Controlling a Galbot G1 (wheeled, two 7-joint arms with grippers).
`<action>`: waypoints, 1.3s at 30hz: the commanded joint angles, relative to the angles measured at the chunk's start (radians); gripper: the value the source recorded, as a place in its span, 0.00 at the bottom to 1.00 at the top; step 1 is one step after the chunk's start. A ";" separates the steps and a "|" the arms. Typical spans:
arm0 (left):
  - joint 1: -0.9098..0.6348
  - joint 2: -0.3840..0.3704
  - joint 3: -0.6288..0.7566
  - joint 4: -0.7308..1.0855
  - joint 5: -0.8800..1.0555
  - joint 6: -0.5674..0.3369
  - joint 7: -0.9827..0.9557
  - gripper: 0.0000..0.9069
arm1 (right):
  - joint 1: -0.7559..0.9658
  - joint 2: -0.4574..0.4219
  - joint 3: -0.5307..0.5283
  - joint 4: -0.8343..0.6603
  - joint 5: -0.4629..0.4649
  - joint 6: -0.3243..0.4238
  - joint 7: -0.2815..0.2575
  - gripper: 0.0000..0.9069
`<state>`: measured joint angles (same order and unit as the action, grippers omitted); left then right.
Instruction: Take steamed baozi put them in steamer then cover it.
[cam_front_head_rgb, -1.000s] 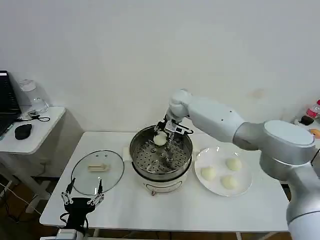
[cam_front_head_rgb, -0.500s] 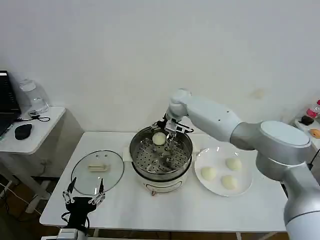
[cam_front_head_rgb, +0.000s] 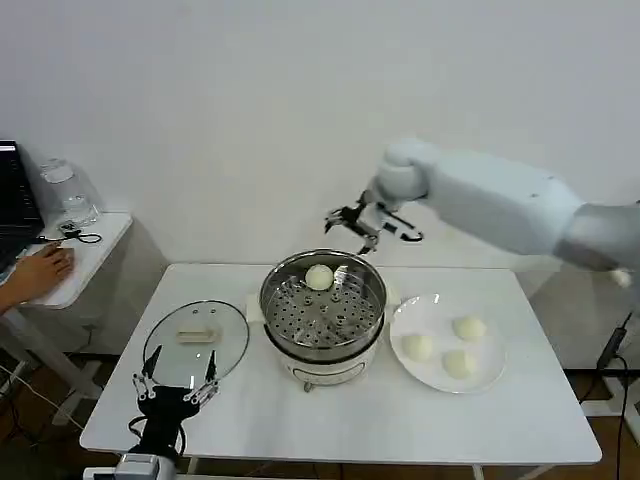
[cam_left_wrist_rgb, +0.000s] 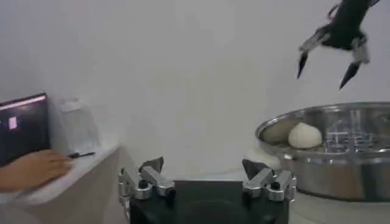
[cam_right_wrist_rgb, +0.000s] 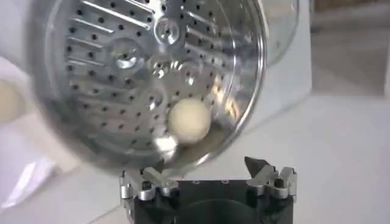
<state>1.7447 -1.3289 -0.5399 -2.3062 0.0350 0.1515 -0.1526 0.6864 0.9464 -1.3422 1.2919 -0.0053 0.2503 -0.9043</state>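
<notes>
The steamer (cam_front_head_rgb: 323, 318) stands mid-table, a steel pot with a perforated floor on a cream base; it looks heavy and rigid and should stay put. To its left the cover (cam_front_head_rgb: 195, 344) lies flat on the table (cam_front_head_rgb: 420, 425), glass with a metal rim: stiff, fairly heavy, breakable and slick, so the cream bar handle (cam_front_head_rgb: 196, 335) at its centre looks like the one sensible place to take hold. To the right, a white plate (cam_front_head_rgb: 447, 342) holds three steamed baozi (cam_front_head_rgb: 468, 327), and a fourth bun (cam_front_head_rgb: 319, 277) sits on the steamer floor near the back wall. The buns look light, soft and easily dented, probably a little tacky, so a shallow pinch across the middle with gentle pressure seems best. The right arm reaches in from the right, raised high, its right gripper (cam_front_head_rgb: 368, 221) above and behind the pot, fingers spread apart and holding nothing, pointing down. The left gripper (cam_front_head_rgb: 176, 385) is held high at the table's near edge just in front of the cover, fingers apart, empty.
</notes>
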 joint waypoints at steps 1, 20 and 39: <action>-0.007 0.012 0.028 0.000 0.013 0.003 0.002 1.00 | 0.038 -0.515 -0.158 0.341 0.139 -0.235 -0.066 1.00; -0.040 0.018 0.001 0.009 0.019 0.020 0.002 1.00 | -0.493 -0.327 0.186 0.078 0.051 -0.282 -0.057 1.00; -0.042 0.011 -0.022 0.011 0.017 0.015 0.004 1.00 | -0.558 -0.108 0.235 -0.123 0.020 -0.288 -0.025 1.00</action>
<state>1.7057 -1.3157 -0.5580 -2.2978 0.0512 0.1654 -0.1482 0.1850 0.7419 -1.1423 1.2751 0.0418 -0.0314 -0.9345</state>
